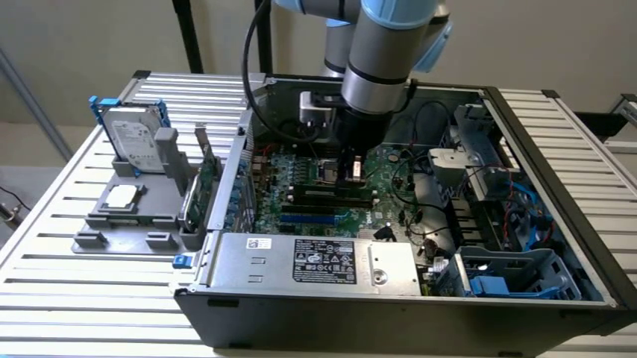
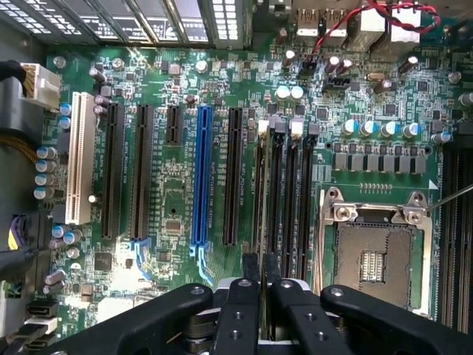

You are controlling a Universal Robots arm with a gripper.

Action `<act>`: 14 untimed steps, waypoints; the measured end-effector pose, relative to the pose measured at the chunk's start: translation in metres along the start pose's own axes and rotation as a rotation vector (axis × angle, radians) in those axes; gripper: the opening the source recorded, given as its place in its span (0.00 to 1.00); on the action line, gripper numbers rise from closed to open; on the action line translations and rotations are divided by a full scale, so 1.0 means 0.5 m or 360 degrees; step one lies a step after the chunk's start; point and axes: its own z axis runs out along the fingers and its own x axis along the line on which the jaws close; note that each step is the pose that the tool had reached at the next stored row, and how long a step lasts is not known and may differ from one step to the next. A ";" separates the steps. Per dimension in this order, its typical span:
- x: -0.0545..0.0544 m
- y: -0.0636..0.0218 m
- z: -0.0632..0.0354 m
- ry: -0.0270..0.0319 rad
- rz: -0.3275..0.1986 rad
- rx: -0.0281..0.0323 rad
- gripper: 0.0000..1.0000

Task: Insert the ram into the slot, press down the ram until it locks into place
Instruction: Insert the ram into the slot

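Looking at wrist view: gripper [image 2: 260, 268] fingers sit pinched close w/ a thin strip between them. That reads as the ram [image 2: 259, 200] seen edge-on, so I'd call it clamped on the ram. Ram runs in line w/ the slot [image 2: 264, 151], the outermost one of a bank of parallel memory sockets [image 2: 293, 192], on the side toward the blue connector [image 2: 200, 177] and away from the CPU socket [image 2: 377, 259]. Can't tell if the stick hovers just above or sits in the guides already; depth isn't readable.

Exterior view: gripper [image 1: 353, 173] is down inside the PC case [image 1: 298, 313], over the mobo [image 1: 294, 183].

Step in hand, IMO: insertion/seating. To do it well:
- keep stick parallel to slot over full length, no yaw toward neighbour socket
- notch must match the key
- end clips [image 2: 295, 130] should be open; can't confirm here
- push straight down, even force, no tilt, else one end seats and the other rides high
- back off if resistance comes early
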 end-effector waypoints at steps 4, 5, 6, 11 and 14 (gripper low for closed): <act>-0.001 -0.004 0.000 -0.00006 -0.0002 -0.00052 0.13; -0.001 -0.004 0.000 -0.00005 -0.0003 -0.00053 0.13; -0.001 -0.005 0.000 -0.00002 -0.0004 -0.00053 0.13; -0.001 -0.007 0.000 0.00013 -0.0016 -0.00051 0.13; -0.001 -0.008 0.001 0.00015 -0.0019 -0.00050 0.13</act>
